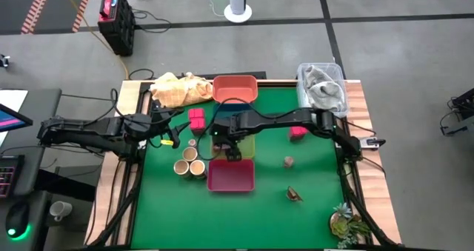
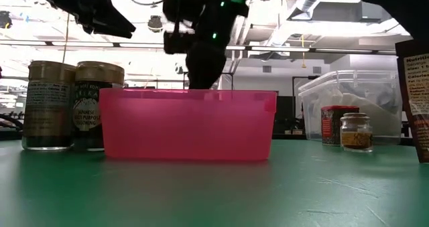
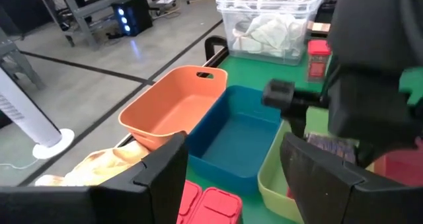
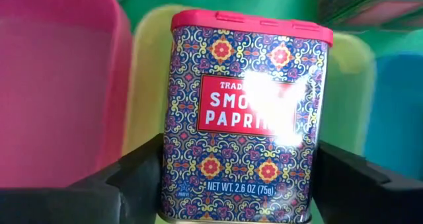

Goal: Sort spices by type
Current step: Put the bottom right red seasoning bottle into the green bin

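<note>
My right gripper (image 1: 231, 151) reaches down over the yellow-green tray (image 1: 250, 144) and is shut on a patterned paprika tin with a red lid (image 4: 248, 112). Two more pink-lidded tins (image 1: 196, 118) lie on the green mat by the blue tray (image 3: 234, 135), and another (image 1: 298, 132) lies to the right. Three tan tubs (image 1: 189, 163) stand left of the pink tray (image 1: 231, 175). A small glass spice jar and a dark brown piece (image 1: 294, 195) lie on the mat's right half. My left gripper (image 3: 231, 178) waits open at the table's left, holding nothing. My right gripper pinches the tin's two narrow sides (image 4: 170, 184) between its two fingers, near the end opposite the lid. The fingers come steeply from above. The tin's broad printed face looks back at the wrist, and its lid end points away from the fingers, over the yellow-green tray.
An orange tray (image 1: 235, 88) stands at the far edge, with a yellow cloth (image 1: 178, 89) to its left and a clear bin of rags (image 1: 322, 86) to its right. A leafy sprig (image 1: 346, 223) sits at the near right corner. The near left of the mat is open.
</note>
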Available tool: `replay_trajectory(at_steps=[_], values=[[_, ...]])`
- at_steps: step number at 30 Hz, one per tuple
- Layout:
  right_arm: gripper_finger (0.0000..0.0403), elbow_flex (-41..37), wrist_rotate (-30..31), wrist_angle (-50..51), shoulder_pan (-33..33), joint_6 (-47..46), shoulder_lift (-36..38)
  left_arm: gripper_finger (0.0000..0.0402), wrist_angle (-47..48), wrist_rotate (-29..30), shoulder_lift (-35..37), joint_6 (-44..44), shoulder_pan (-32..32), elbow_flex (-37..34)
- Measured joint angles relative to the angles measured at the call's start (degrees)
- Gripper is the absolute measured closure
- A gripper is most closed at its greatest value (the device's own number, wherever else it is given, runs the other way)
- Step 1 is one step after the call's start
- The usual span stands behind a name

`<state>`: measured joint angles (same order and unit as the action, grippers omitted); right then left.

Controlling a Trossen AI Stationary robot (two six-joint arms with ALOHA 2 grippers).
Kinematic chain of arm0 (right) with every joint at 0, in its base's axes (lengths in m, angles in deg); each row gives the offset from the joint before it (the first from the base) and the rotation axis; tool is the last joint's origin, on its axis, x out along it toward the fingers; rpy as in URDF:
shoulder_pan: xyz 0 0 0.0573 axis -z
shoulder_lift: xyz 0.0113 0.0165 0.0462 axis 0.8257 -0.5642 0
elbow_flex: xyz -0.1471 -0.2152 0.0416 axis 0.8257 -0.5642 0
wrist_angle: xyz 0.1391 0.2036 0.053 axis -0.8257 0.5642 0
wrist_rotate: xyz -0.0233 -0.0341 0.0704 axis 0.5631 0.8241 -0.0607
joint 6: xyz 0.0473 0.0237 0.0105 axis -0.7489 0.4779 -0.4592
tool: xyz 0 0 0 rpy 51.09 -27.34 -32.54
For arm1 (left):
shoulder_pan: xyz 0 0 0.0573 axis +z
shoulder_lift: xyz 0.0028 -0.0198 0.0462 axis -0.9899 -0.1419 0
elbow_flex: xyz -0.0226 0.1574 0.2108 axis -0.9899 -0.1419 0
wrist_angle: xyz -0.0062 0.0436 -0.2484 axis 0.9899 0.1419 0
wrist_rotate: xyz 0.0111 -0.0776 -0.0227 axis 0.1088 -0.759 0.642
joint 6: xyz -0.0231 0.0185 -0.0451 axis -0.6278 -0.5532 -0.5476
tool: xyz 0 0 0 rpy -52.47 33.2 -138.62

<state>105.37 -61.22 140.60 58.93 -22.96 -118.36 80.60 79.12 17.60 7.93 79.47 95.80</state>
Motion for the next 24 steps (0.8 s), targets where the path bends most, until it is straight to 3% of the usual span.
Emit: replay_trajectory(at_steps=[8, 12, 18, 24], values=[[0.0073, -1.3, 10.8, 1.9, 0.2, -3.4, 8.6, 0.0174, -7.0, 0.0, -3.5, -5.1, 0.0, -0.1], [0.0073, -7.8, 14.1, -2.5, 0.2, -5.7, 13.8, 0.0174, -15.1, -0.1, -6.5, -4.8, 0.0, -1.4], [0.0072, -28.6, 20.2, -25.1, -0.7, -6.4, 24.2, 0.0174, -21.1, -3.6, -11.1, -5.7, 0.0, -1.6], [0.0072, -47.5, 33.3, -54.1, -4.4, -4.2, 29.3, 0.0174, -30.7, -2.5, -20.1, -10.1, 0.1, -1.6]])
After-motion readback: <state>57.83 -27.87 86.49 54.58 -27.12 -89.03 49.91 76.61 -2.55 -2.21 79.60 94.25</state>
